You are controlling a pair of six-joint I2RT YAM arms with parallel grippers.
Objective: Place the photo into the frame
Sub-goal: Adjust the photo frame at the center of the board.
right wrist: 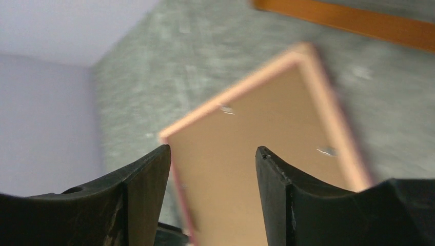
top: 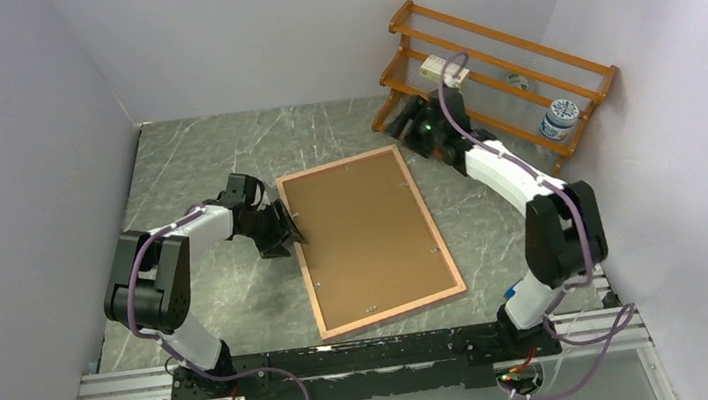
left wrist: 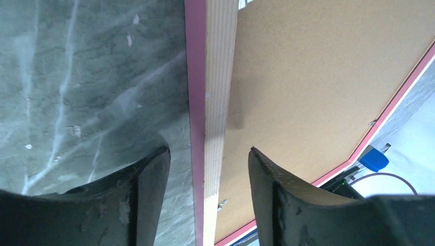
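The frame [top: 305, 256] lies back side up on the table, its pale wood rail and pink rim around a brown backing board [top: 369, 233]. The photo is hidden. My left gripper [top: 291, 232] is at the frame's left edge. In the left wrist view it [left wrist: 209, 149] is open, its fingers straddling the frame's rail [left wrist: 215, 102] with a gap on each side. My right gripper [top: 410, 131] hovers off the frame's far right corner, near the rack. In the right wrist view it [right wrist: 213, 148] is open and empty, with the blurred frame [right wrist: 328, 102] beyond it.
An orange wooden rack [top: 504, 52] stands at the back right, with a small white box [top: 443, 70] and a white-and-blue jar [top: 559, 119] on it. Grey walls close in the left, back and right sides. The arms' base rail [top: 368, 359] runs along the near edge.
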